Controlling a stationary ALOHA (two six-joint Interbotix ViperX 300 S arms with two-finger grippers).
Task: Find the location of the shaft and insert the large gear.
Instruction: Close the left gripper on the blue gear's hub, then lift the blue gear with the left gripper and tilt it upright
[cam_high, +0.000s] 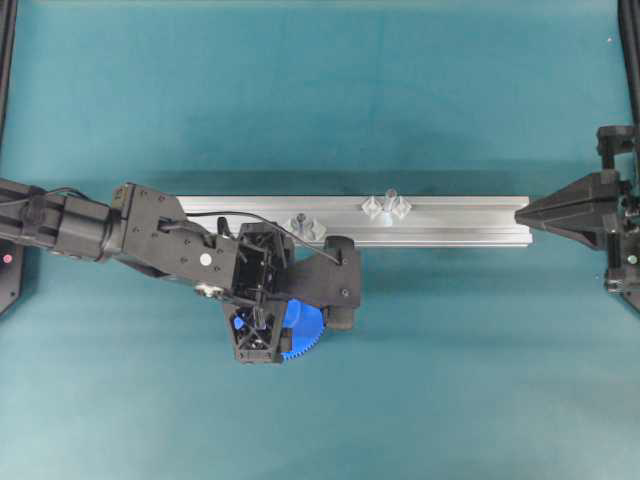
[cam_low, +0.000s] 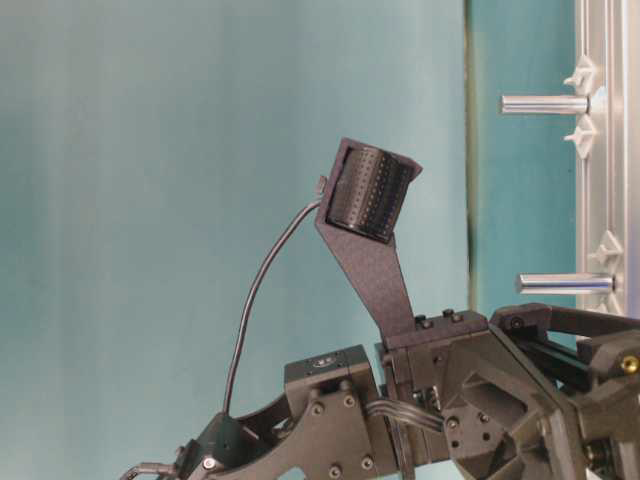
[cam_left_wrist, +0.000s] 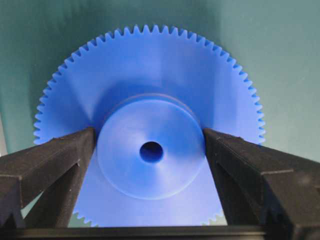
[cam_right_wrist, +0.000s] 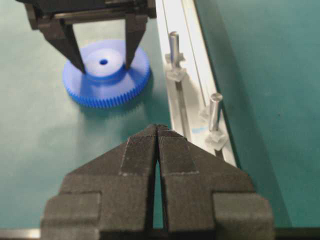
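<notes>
the large gear (cam_left_wrist: 150, 145) lies flat on the teal mat (cam_high: 450, 380), on the near side of the aluminium rail (cam_high: 450, 222), so nothing is inserted yet; the left gripper (cam_left_wrist: 149, 150) is down over it with its jaws wide, one finger (cam_left_wrist: 55, 160) on each side of the raised hub and right against it, though whether they press is hard to tell; the grasp looks about to be made, not finished; lifting, carrying and threading the centre hole onto the shaft (cam_high: 389, 196) all remain; the shaft stands on the rail between clear mounts, well apart from the gear, with a second bare metal pin (cam_high: 298, 221) of about the same length closer to the left arm; the right gripper (cam_right_wrist: 158, 137) hangs back at the rail's end, jaws closed on nothing; the surface is a plain teal mat, the backdrop the same teal, black frame posts at the edges.
</notes>
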